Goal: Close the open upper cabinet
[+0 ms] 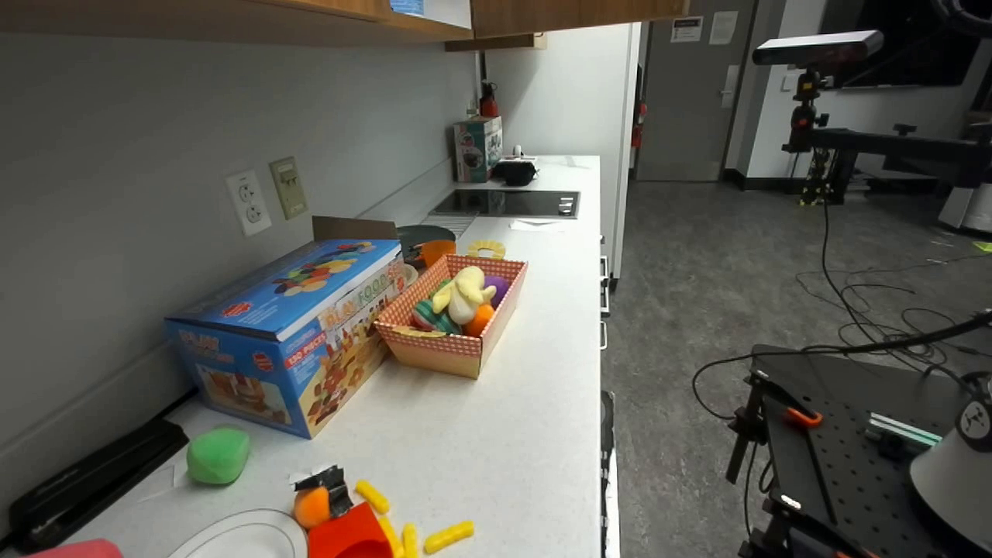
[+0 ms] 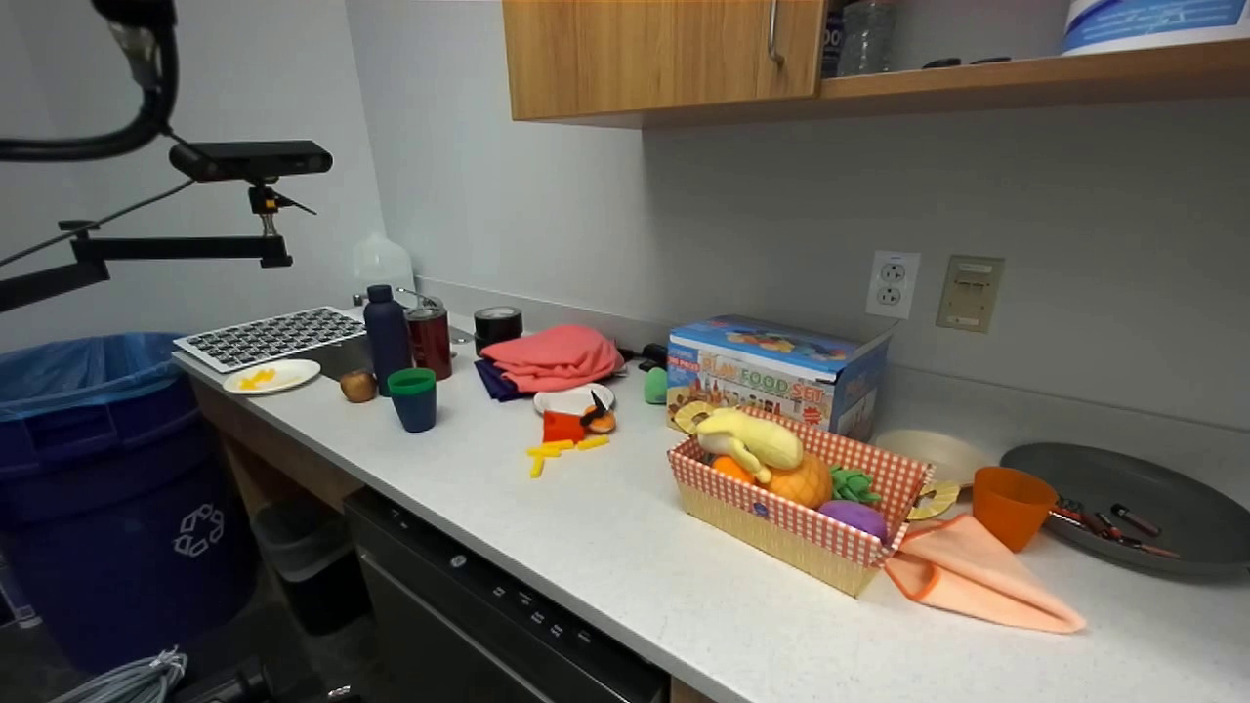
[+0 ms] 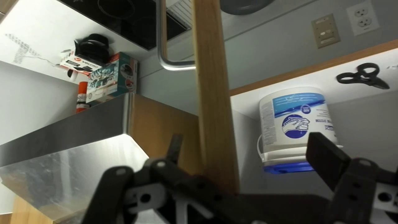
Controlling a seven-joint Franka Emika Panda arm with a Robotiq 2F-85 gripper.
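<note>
The upper cabinet (image 1: 349,19) is light tan wood, and only its lower part shows in both exterior views, its shelf edge open in this one (image 2: 1035,83). Its open door (image 1: 573,15) sticks out from the cabinet front. In the wrist view the door (image 3: 216,93) is seen edge-on, with a metal handle (image 3: 161,46) on its outer face. My gripper (image 3: 247,143) is open, with the door edge between its fingers, nearer the left one. I cannot tell whether a finger touches the door. The gripper is out of both exterior views.
A white tub (image 3: 293,124) and black scissors (image 3: 362,76) are on the cabinet shelf. A metal-fronted hood (image 3: 77,161) is beside the door. Below, the counter (image 1: 527,434) holds a food-set box (image 1: 287,325) and a basket (image 1: 442,353). A closed cabinet door (image 2: 645,59) adjoins the opening.
</note>
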